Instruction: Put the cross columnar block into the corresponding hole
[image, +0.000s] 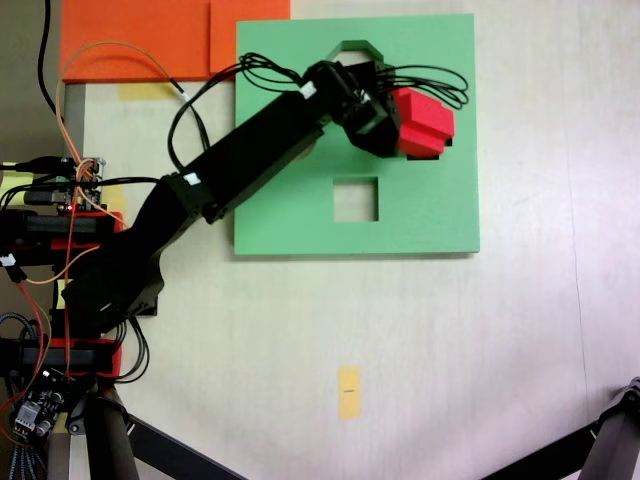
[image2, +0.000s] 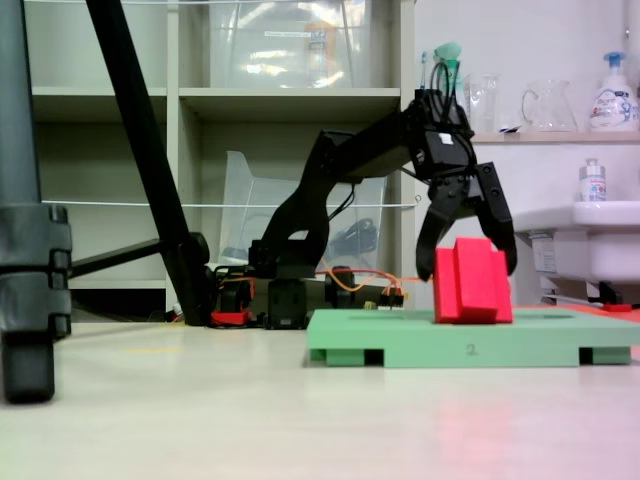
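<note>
**ENTRY: red cross block at green board, seating step**

- Tool: gripper (image2: 466, 268), black, on Koch arm (image: 250, 150). In the low side fixed view the jaws hang tips down and spread, one each side of the block's upper part. Contact not clear from either view, so cannot tell if clamped on it or just let go.
- Item 1: cross columnar block (image2: 472, 282), bright red foam. Sits directly under/between the jaw tips. In the side view its base is at board-top level and most of its height stands proud; looks slightly tilted. In the top-down fixed view it lies just past the jaw tips, on the side away from the arm (image: 424, 123).
- Item 2: corresponding hole, plus-shaped. Partly visible past the block's edge; rest presumably beneath block/gripper. Cannot confirm.
- Item 3: green foam board (image: 440, 215), flat, square. Square cutout (image: 356, 199) lies near the gripper, toward the bottom of the top-down view, empty. Octagonal cutout (image: 352, 46) partly behind the arm's wrist end, toward the top.
- Misc: orange sheet (image: 140, 40) right up against the green board's corner, beyond the arm's base side; yellow tape tab (image: 348, 391) on table, well apart.

Step (judgement): insertion under way, block over its spot but not sunk in.

Next (judgement): square up block's arms w/ cutout, correct tilt, press straight down, then open wide and lift clear w/o dragging foam out.
</note>
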